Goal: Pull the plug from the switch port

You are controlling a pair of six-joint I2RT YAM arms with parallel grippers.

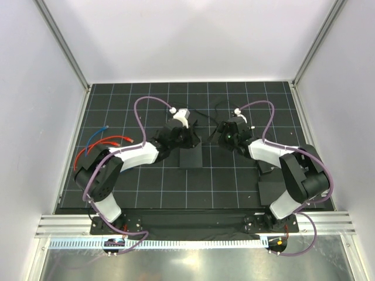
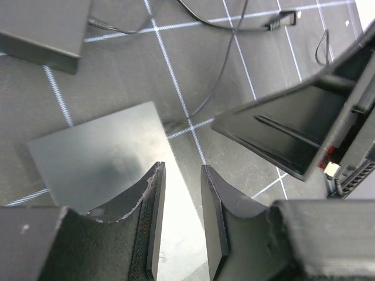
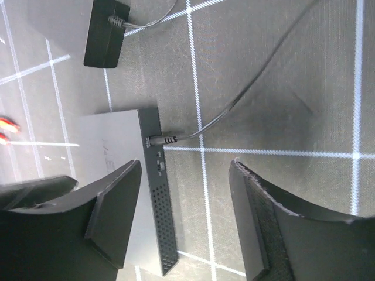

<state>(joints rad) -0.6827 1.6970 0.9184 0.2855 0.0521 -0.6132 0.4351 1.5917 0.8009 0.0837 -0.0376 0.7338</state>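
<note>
The switch is a flat matte-black box lying mid-table. It also shows in the left wrist view and the right wrist view. A small black plug sits in a port on its perforated side edge, and its thin cord runs away across the mat. The plug also shows in the left wrist view. My left gripper hovers over the switch's top near that edge, jaws a narrow gap apart with nothing between them. My right gripper is wide open, straddling the switch's side edge just below the plug, not touching it.
A smaller black power brick with its own cord lies beyond the switch and shows in the left wrist view. Red and blue cables lie at the far left. A thin black square plate lies by the right arm's base.
</note>
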